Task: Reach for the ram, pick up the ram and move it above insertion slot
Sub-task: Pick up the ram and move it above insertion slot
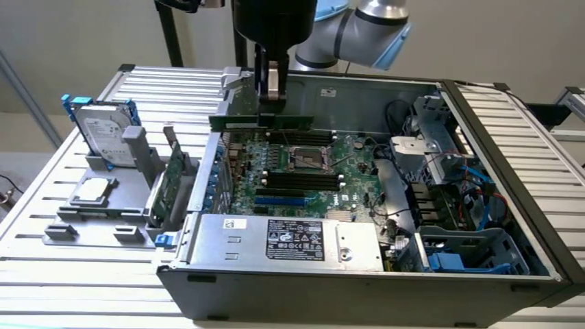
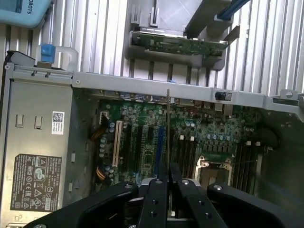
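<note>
Setting: an open desktop computer case (image 1: 512,157) lies on its side on a slatted metal desk (image 1: 73,274), its motherboard (image 1: 316,171) facing up.
Arm: a grey robot arm reaches down from above, over the far side of the case.
End effector: the black end effector (image 1: 271,86) is closed narrow on the ram, its two fingers (image 2: 159,202) pinching the top edge.
Ram: the ram (image 1: 260,122), a long thin green stick, hangs level in the air above the motherboard, clear of it. In the wrist view it shows edge-on as a thin vertical line (image 2: 168,128) running out from between the fingers.
Slots: black memory slots (image 1: 297,179) lie below and slightly nearer the camera than the ram, beside the processor socket (image 1: 309,159).
Other things: a hard drive (image 1: 103,133) and a green expansion card (image 1: 172,181) stand in a grey holder at the exterior view's left; a power supply (image 1: 292,240) fills the near end of the case.
Step in hand: I judge the pick-up done and the carry above the slot under way or nearly finished.
What positioning calls for: keeping the stick parallel to the chosen slot and centred along it, with the grip firm.
</note>
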`<state>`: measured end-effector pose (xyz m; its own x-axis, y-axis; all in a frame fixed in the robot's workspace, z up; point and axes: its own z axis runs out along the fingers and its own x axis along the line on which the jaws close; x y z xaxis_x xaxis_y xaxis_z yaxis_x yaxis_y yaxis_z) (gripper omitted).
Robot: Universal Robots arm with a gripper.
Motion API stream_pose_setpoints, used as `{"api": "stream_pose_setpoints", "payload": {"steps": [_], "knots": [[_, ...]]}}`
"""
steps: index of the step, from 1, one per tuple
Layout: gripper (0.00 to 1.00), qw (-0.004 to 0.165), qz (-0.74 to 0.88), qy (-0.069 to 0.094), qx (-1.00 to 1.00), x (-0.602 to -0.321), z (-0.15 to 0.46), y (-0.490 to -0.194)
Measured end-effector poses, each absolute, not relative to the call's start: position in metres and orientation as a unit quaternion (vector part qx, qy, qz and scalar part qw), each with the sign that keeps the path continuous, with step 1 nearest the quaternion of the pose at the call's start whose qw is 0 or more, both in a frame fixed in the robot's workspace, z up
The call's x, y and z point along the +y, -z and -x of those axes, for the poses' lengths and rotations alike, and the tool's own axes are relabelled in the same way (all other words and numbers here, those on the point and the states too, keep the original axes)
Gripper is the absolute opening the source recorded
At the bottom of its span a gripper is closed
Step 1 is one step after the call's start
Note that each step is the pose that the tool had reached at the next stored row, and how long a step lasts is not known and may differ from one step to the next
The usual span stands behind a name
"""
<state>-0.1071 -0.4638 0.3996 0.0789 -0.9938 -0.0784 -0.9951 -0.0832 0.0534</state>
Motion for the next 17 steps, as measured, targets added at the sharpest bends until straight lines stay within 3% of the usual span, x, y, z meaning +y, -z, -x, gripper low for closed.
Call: {"api": "stream_pose_setpoints", "payload": {"steps": [4, 17], "knots": [[0.13, 0.000, 0.735, -0.041, 0.677, -0.454, 0.103, -0.399], [0.13, 0.001, 0.719, -0.041, 0.694, -0.450, 0.083, -0.397]]}}
